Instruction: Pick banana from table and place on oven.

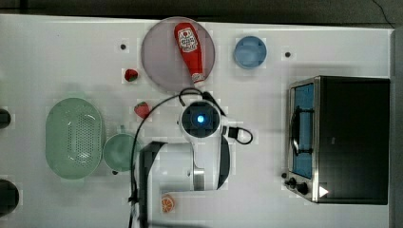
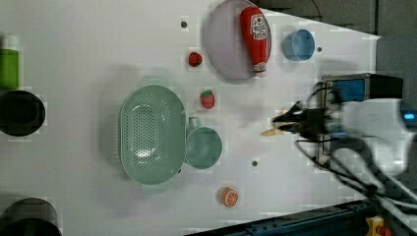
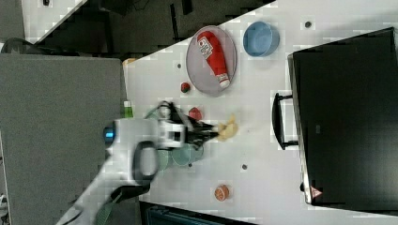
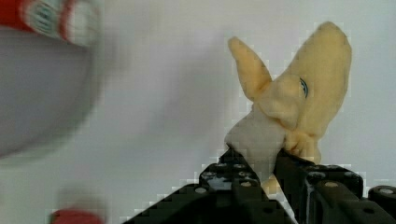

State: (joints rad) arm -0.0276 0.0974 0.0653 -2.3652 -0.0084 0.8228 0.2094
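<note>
Currently: white table (image 1: 71, 57) carries all items. Toaster oven (image 1: 354, 137) stands well apart from the jaws, toward the top view's right, black top bare, glass door facing the arm. Green colander (image 2: 150, 133) and green cup (image 2: 203, 147) sit touching each other, off to the left view's left of the jaws. Grey plate (image 3: 199, 63) holds a ketchup bottle (image 3: 213, 52) lying on its side; a blue bowl (image 3: 260, 38) sits just beside the plate. Gripper (image 4: 261, 161) is closed on the banana (image 4: 299, 102): black jaws pinch the whitish core, peel strips splaying out beyond the fingertips. In the right view the banana (image 3: 228, 127) sits at the jaw tips, between cup and oven handle. Smaller items: two strawberries (image 1: 142, 109), near the arm; one orange slice (image 1: 167, 204) by the arm base.
</note>
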